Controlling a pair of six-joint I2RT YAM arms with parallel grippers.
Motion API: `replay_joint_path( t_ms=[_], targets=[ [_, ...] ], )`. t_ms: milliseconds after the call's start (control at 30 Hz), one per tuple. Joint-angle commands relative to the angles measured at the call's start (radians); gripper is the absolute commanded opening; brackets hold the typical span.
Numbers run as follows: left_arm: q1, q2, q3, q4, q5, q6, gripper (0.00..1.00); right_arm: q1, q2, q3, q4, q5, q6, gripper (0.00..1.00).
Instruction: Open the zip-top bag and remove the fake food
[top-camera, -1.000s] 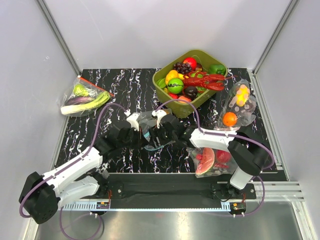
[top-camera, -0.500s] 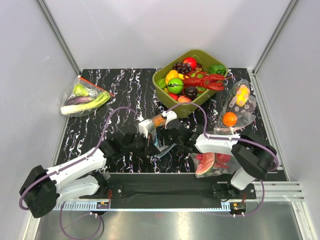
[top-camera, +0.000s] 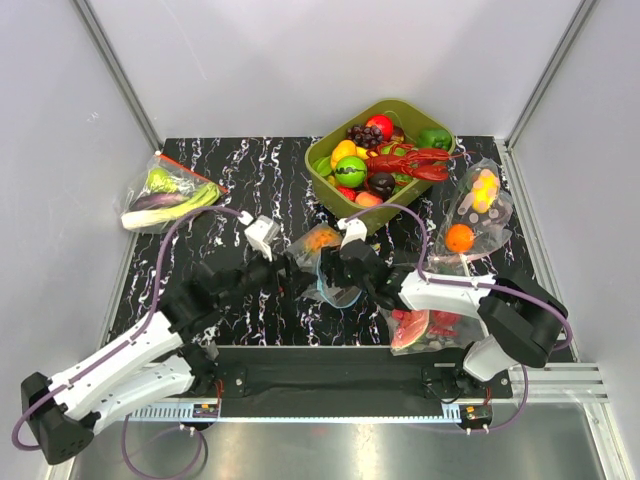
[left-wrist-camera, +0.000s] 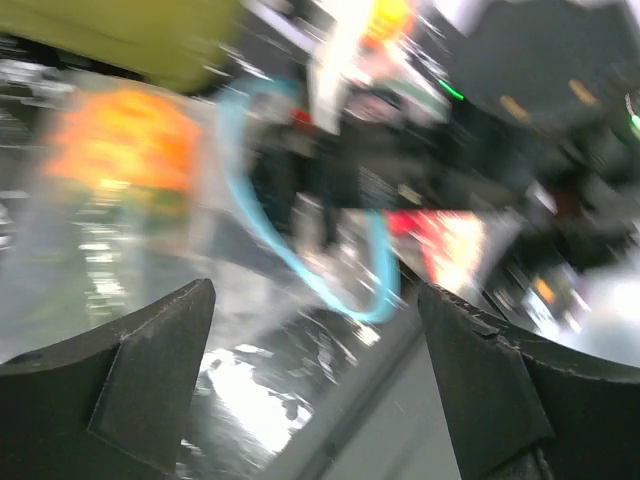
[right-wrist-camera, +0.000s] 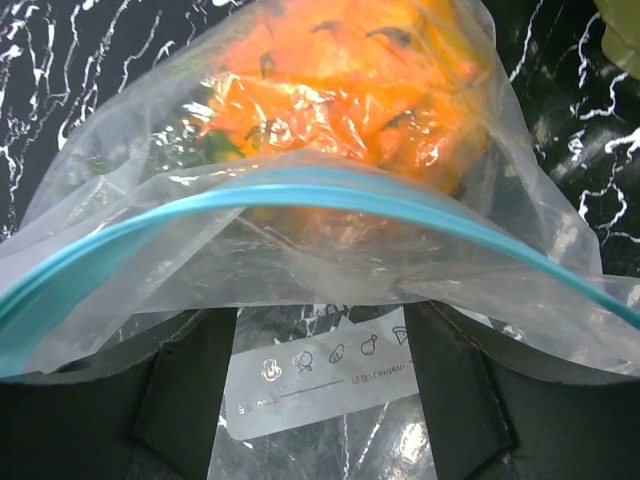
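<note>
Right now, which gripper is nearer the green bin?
Right. The right gripper is just on the near side of the green bin; the left gripper lies farther left.

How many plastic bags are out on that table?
4: the vegetable bag at far left; the zip-top bag with the teal strip at centre; the watermelon bag at near right; the bag of yellow and orange fruit at far right. None appear hidden.

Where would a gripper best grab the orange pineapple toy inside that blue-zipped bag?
The pineapple lies deep in the zip-top bag, behind the teal zip strip, with its green crown barely showing. So probably reach in through the mouth from the zip side and pinch across its bumpy orange body.
</note>
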Motion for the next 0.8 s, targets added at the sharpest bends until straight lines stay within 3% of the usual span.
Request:
replay_joint_path(
  t_ms=[0,400,633,767],
  targets=[
    [0.000,0.045,0.018,-0.060,-0.320,-0.015,0.89,-0.001,-0.029,-0.011,0.018,0.034,0.030,0.74],
    [0.000,0.232,-0.002,-0.031,-0.427,-0.048,0.88,-0.001,-0.050,-0.030,0.034,0.017,0.041,0.75],
    [0.002,0.263,-0.048,0.038,-0.358,-0.025,0.70,-0.001,-0.053,-0.037,0.057,-0.004,0.042,0.75],
    [0.002,0.267,-0.059,0.066,-0.328,-0.012,0.43,0.000,-0.047,-0.034,0.072,-0.044,0.051,0.75]
  ],
)
